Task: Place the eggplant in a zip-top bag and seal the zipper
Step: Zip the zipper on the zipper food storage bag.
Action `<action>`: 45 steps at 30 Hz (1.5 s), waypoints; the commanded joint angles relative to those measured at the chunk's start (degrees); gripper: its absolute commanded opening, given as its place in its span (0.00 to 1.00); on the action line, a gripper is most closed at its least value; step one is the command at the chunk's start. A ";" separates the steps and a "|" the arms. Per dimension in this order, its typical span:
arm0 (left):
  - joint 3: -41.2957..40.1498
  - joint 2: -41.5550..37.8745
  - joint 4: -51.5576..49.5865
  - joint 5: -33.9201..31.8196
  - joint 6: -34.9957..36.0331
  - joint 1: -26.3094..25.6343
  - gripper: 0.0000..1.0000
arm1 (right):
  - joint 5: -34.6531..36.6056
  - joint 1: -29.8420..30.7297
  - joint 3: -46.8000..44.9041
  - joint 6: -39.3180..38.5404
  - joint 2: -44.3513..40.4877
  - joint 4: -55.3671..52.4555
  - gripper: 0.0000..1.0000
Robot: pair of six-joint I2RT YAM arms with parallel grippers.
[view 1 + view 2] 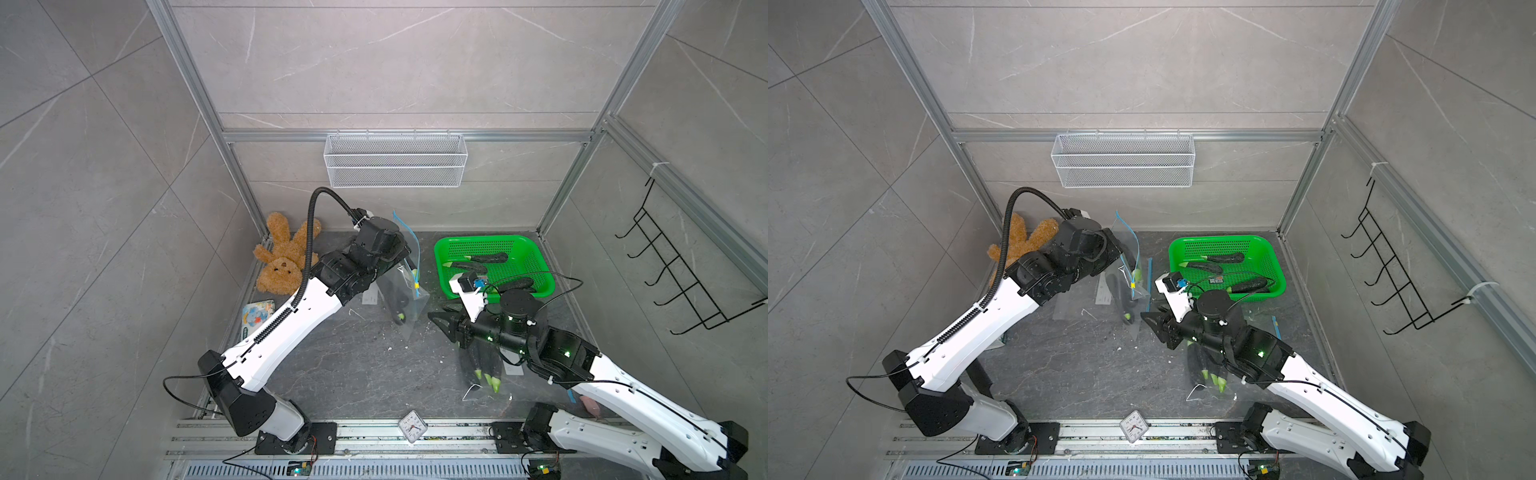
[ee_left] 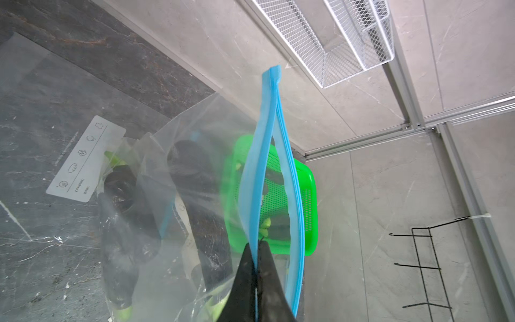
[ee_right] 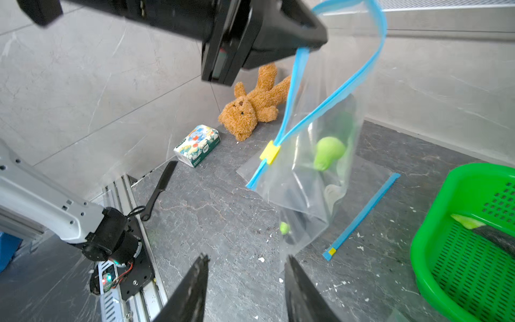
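Blue zipper (image 2: 256,167) in left claw (image 2: 257,246)

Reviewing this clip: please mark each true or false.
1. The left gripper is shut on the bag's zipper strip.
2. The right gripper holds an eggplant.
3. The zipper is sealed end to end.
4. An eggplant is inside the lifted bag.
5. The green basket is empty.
1. True: the left gripper pinches the blue zipper strip of the bag.
2. False: the right gripper is open, with nothing between its jaws.
3. False: the two strips gape apart; the yellow slider sits near one end.
4. True: an eggplant shows through the plastic.
5. False: the basket holds eggplants.
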 commanded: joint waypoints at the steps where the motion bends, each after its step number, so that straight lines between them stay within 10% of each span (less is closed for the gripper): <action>1: 3.02 0.61 1.65 -0.35 -0.32 -0.22 0.00 | 4.00 1.48 -2.96 -3.36 1.41 9.72 0.47; 16: 2.59 -0.81 1.56 -1.35 -0.25 -0.11 0.00 | 17.57 6.12 -6.10 -4.12 9.11 29.39 0.44; 34: -0.74 -3.34 3.82 -1.12 -0.91 -0.18 0.00 | 24.53 6.13 -5.30 -6.19 11.67 31.46 0.01; 45: -1.12 -3.62 4.64 0.35 1.22 -0.10 0.04 | 22.48 5.48 -1.84 -7.22 6.98 21.41 0.00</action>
